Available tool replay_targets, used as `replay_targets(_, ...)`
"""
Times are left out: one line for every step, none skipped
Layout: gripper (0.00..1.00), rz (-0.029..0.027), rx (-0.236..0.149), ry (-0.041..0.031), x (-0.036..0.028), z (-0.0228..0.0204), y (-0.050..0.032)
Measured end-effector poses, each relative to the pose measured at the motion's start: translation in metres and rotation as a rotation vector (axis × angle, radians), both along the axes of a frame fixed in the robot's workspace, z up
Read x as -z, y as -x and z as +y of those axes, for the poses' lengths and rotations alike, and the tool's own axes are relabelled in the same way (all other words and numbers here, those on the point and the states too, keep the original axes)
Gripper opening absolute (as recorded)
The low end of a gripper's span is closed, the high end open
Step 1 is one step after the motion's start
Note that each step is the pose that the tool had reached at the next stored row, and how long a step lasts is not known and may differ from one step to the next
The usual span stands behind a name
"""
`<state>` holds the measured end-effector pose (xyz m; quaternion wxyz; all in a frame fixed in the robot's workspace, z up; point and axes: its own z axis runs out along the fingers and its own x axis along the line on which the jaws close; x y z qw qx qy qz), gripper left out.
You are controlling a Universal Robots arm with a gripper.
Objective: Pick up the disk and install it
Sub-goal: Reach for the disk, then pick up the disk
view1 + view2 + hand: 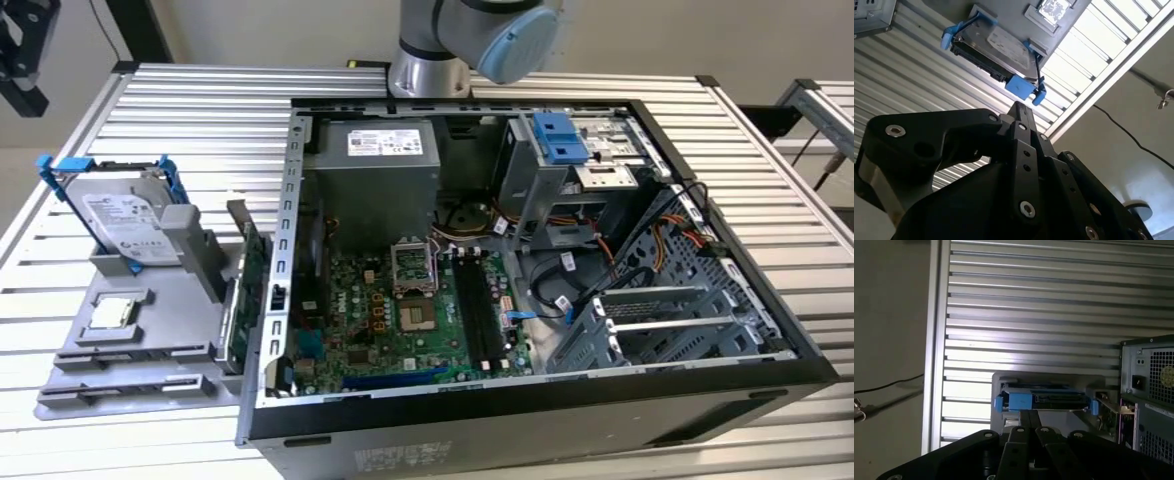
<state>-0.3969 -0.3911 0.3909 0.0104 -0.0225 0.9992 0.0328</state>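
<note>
Tool (1021, 106) sits clear of everything in the second wrist view. Its jaws look drawn together to one narrow tip, with no gap I can make out and nothing between them. It touches nothing and is aimed at the disk (1004, 47), well apart from it. At the exterior view's left, the disk (127, 220) stands on edge, leaning slightly, in a grey stand (187, 250) on the slatted metal surface (200, 100). Its white label faces out and its blue bracket rises free above the stand. I take it that it is propped this way so the bracket's edges are offered for a grip. Just below it, on the same grey stand, lies a small square chip (114, 312), flat in its own recess. Further toward the exterior view's right lies the computer case (534, 440), on its side with the panel off, presumably so the inside can be reached from above. The green board (400, 310) shows first, then the blue-fronted drive cage (561, 140) near the far wall. The disk is not yet lifted or installed.
</note>
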Motion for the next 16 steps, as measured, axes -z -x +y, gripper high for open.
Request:
replay_targets(0.0,0.0,0.0,0.0,0.0001,0.0,0.0002)
replay_targets(0.0,0.0,0.0,0.0,0.0001,0.0,0.0002)
replay_targets(0.0,0.0,0.0,0.0,0.0001,0.0,0.0002)
replay_targets(0.0,0.0,0.0,0.0,0.0001,0.0,0.0004)
replay_targets(0.0,0.0,0.0,0.0,0.0001,0.0,0.0006)
replay_targets(0.0,0.0001,0.0,0.0,0.0001,0.0,0.0006)
replay_targets(0.0,0.0,0.0,0.0,0.0001,0.0,0.0006)
replay_targets(0.0,0.0001,0.0,0.0,0.0001,0.0,0.0006)
replay_targets(0.0,0.0001,0.0,0.0,0.0001,0.0,0.0006)
replay_targets(0.0,0.0001,0.0,0.0,0.0001,0.0,0.0006)
replay_targets(0.0,0.0,0.0,0.0,0.0001,0.0,0.0007)
replay_targets(0.0,0.0001,0.0,0.0,0.0001,0.0,0.0007)
replay_targets(0.0,0.0,0.0,0.0,0.0001,0.0,0.0007)
replay_targets(0.0,0.0,0.0,0.0,0.0001,0.0,0.0007)
replay_targets(0.0,0.0,0.0,0.0,0.0001,0.0,0.0007)
replay_targets(0.0,0.0,-0.001,0.0,0.0001,0.0,0.0007)
